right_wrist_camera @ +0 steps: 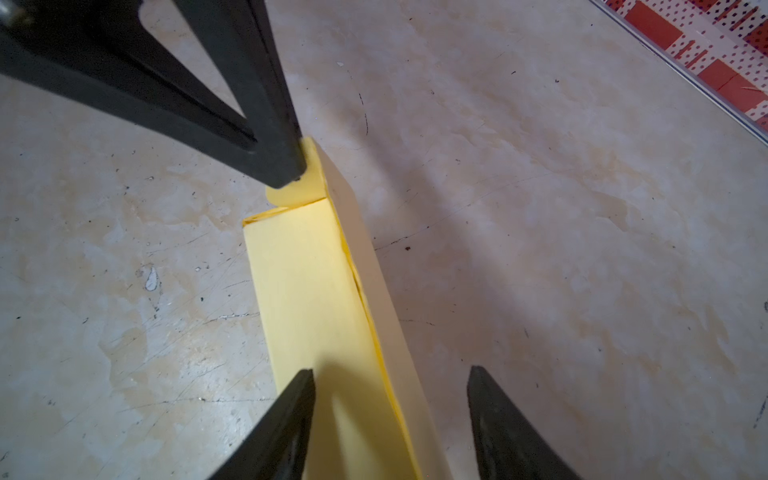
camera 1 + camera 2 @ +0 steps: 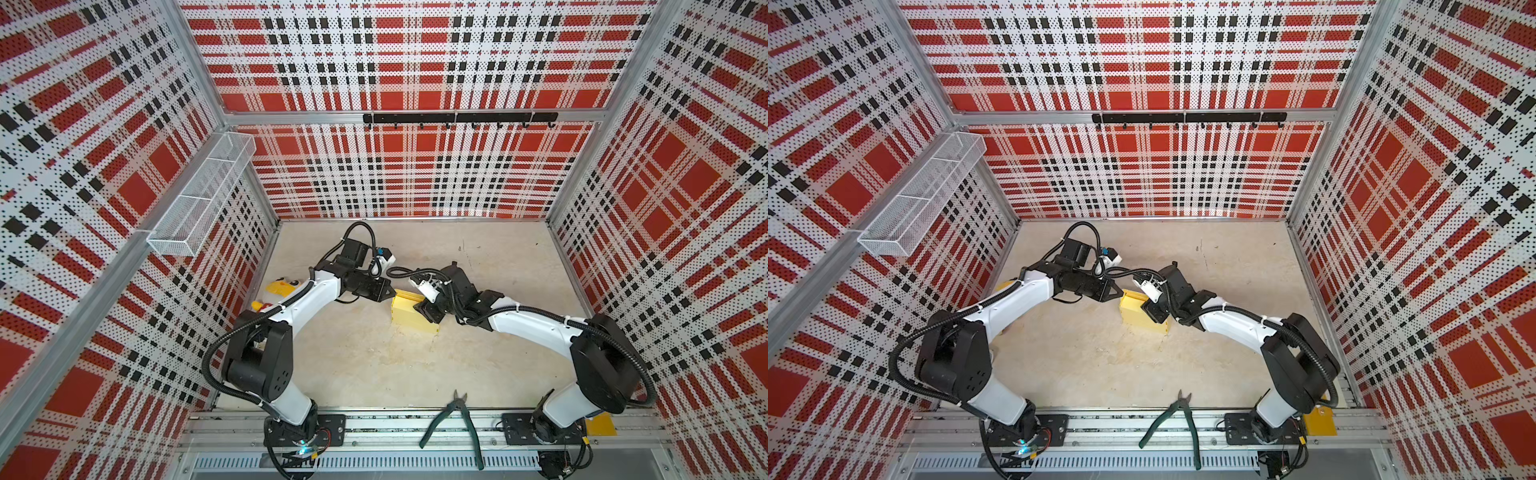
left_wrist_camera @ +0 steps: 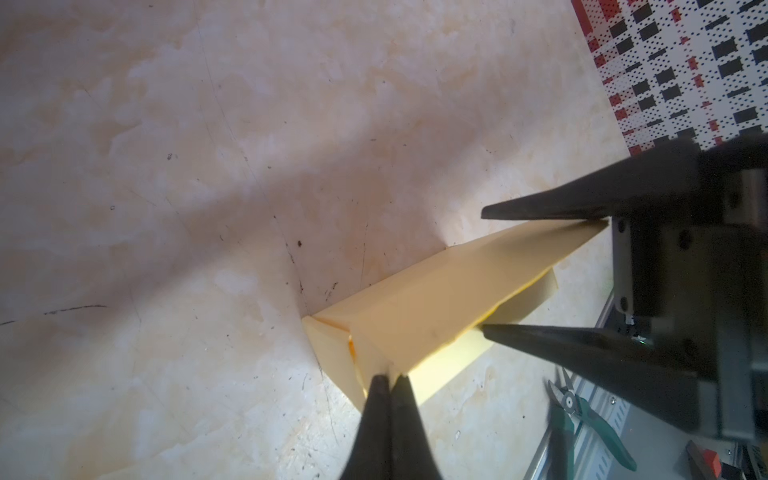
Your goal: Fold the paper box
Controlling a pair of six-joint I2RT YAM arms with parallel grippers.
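Pale yellow thin-cardboard paper box sits mid-table on the beige mottled tabletop, partly folded. My left gripper: fingers fully together, tips touching the box's rounded corner tab; can't tell if it's pinched. My right gripper: fingers apart, straddling the box's long edge, one over the box, the other over bare table.

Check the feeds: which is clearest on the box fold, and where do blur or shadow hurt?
Right wrist view: sharpest on the paper box, though the right gripper shadows its lit face. Left wrist view: left gripper blurred up close, broad shadow across the table. In both top views: walls bow, paper box small, partly arm-hidden.
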